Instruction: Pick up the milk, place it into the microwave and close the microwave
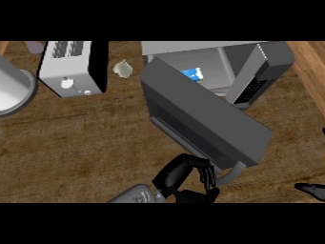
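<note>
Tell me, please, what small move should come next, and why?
Probably the left hand should push the microwave door toward closing: the milk already sits inside the microwave, the door stands open, and that hand, fingers curled, is at the door's free edge by the handle.

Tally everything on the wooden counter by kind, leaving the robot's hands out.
Appliances: 2 (grey microwave with open door, white slotted toaster)
Cartons: 1 (blue-and-white milk carton inside the microwave)
Metal vessels: 1 (large grey metal cylinder)
Bulbs: 1 (small pale bulb)
Unidentified: 1 (purple object at the top edge)
Total: 6
</note>
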